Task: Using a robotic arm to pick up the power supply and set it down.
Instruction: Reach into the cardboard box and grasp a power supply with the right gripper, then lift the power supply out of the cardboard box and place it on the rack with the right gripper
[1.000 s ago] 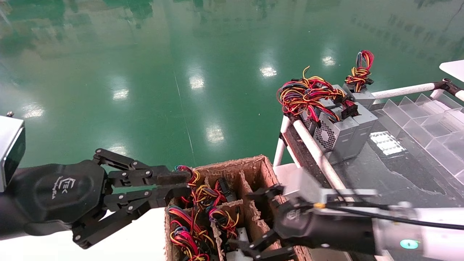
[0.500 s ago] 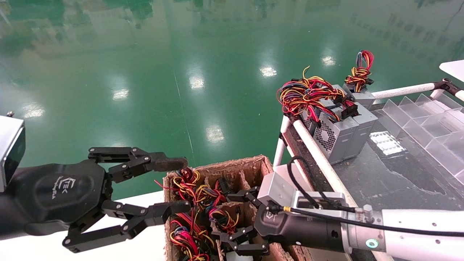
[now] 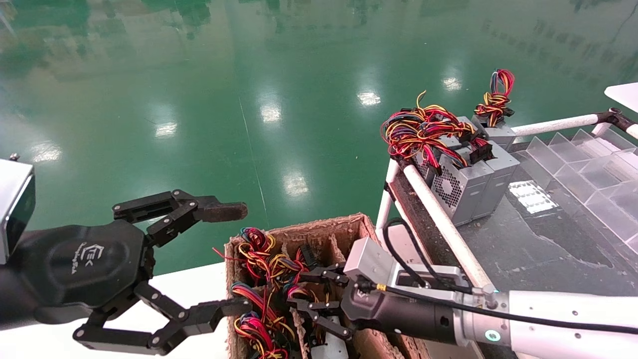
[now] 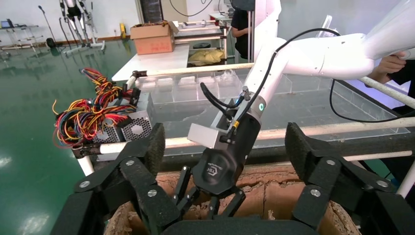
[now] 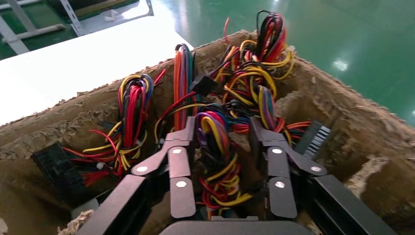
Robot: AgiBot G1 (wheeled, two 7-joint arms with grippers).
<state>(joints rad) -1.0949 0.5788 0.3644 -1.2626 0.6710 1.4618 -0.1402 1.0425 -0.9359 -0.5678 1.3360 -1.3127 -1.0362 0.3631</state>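
The robotic arm's right gripper (image 3: 303, 290) reaches into a divided cardboard box (image 3: 319, 227). It stands open. Its fingers (image 5: 182, 147) lie on either side of one power supply's tied bundle of red, yellow and purple wires (image 5: 218, 147). That unit's grey body shows partly below the gripper's fingers. Other bundles (image 3: 256, 247) fill the neighbouring compartments. My left gripper (image 3: 234, 259) hangs wide open at the box's left side, holding nothing. Its view looks past its brownish pads (image 4: 155, 144) at the right gripper's palm (image 4: 215, 169).
Several grey power supplies (image 3: 468, 182) with loose wires stand at the far corner of the dark table on the right, behind a white rail (image 3: 438, 214). Clear plastic dividers (image 3: 588, 164) lie beyond them. A white surface (image 3: 199, 284) lies left of the box.
The right gripper has moved left and down into the box until it straddles a wire bundle. The left gripper's fingers have spread from nearly together to wide open.
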